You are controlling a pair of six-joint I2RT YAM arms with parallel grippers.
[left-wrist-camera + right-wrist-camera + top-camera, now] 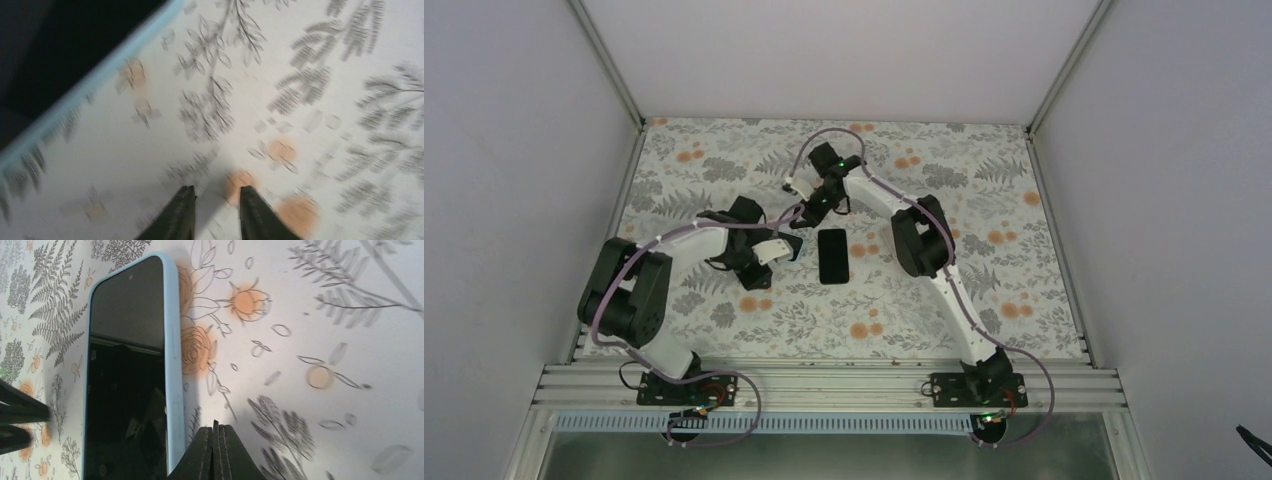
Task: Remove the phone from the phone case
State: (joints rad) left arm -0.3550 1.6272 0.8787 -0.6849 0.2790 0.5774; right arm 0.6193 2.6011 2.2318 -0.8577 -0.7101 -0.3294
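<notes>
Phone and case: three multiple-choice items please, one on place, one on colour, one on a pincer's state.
1. Where is the phone? A. flat on the table between the arms; B. lifted in a pincer; C. off the table.
2. The case rim is: A. red; B. light blue; C. black.
3. The right pincer is: A. shut on the case; B. wide open; C. shut, holding nothing.
Answers: 1 A, top view shows it lying between both arms; 2 B, right wrist view shows the pale blue edge; 3 C, its fingers meet beside the case, with nothing between.
</notes>
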